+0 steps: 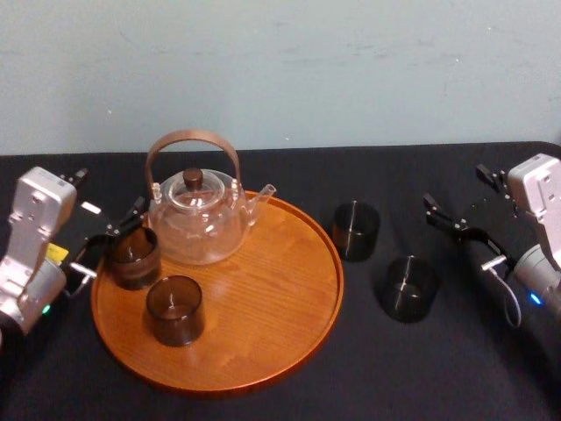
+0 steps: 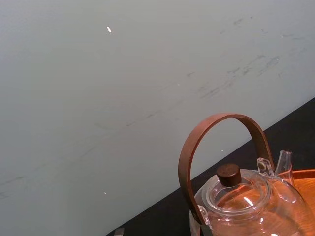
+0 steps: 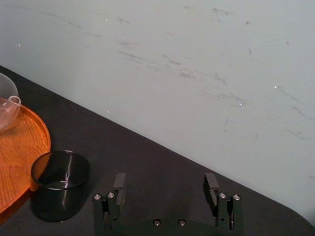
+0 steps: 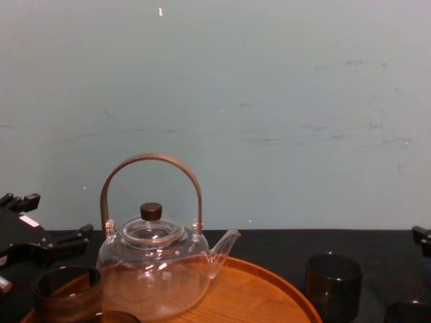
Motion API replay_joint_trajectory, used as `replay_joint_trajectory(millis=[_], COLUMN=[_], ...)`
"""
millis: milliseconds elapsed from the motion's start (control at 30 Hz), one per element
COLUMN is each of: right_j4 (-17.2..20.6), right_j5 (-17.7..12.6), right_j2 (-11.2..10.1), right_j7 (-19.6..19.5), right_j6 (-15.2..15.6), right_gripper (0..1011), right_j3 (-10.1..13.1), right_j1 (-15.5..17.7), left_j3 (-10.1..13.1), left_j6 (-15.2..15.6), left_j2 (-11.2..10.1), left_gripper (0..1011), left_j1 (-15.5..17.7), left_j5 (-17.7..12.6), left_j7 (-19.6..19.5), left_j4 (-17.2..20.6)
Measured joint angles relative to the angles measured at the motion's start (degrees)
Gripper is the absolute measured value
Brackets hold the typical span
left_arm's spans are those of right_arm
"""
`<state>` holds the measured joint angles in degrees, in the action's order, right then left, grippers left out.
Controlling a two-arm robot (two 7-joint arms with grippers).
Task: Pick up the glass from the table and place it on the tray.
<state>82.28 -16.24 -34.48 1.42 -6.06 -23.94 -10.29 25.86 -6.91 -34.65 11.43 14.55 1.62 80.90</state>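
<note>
Glass (image 1: 133, 257): short dark smoky cylinder, upright on tray (image 1: 280, 298) left edge, beside teapot (image 1: 197, 219). Left gripper (image 1: 110, 239) jaws spread, just left of glass. Right gripper (image 3: 165, 182) jaws spread, far right.

I am logging: tray (image 1: 263, 303) showing orange-brown, wood-grained; glass (image 1: 409, 288) showing smoky black; teapot (image 1: 197, 232) showing clear, its handle (image 1: 193, 135) brown, knob (image 1: 193, 177) dark; cloth (image 1: 456, 373) showing black; wall (image 1: 307, 70) showing pale grey-green, scuffed.
</note>
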Motion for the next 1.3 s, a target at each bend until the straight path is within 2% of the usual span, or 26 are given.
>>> replay_joint_trajectory(millis=[400,767,1067,1300], right_j4=[4.14,10.20,14.50,16.15], right_j5=[-3.76,-6.81,-8.33,-8.68], right_j2=[-0.91,-4.19,-7.53,-9.69], right_j7=[3.18,6.07,9.35,12.61], right_j6=[3.94,7.43,8.04,8.06], right_gripper=[1002,1002,1002,1002], right_j3=[3.35,7.21,10.50,11.99], right_j1=[2.69,8.67,14.25,17.15], left_j3=[0.00,0.00,0.00,0.00], left_j6=[0.00,0.00,0.00,0.00], left_j2=[0.00,0.00,0.00,0.00], left_gripper=[1001,1001,1001,1001], left_j1=[0.01,0.00,0.00,0.01], left_j5=[0.00,0.00,0.00,0.00], left_j7=[0.00,0.00,0.00,0.00], left_j4=[0.00,0.00,0.00,0.00])
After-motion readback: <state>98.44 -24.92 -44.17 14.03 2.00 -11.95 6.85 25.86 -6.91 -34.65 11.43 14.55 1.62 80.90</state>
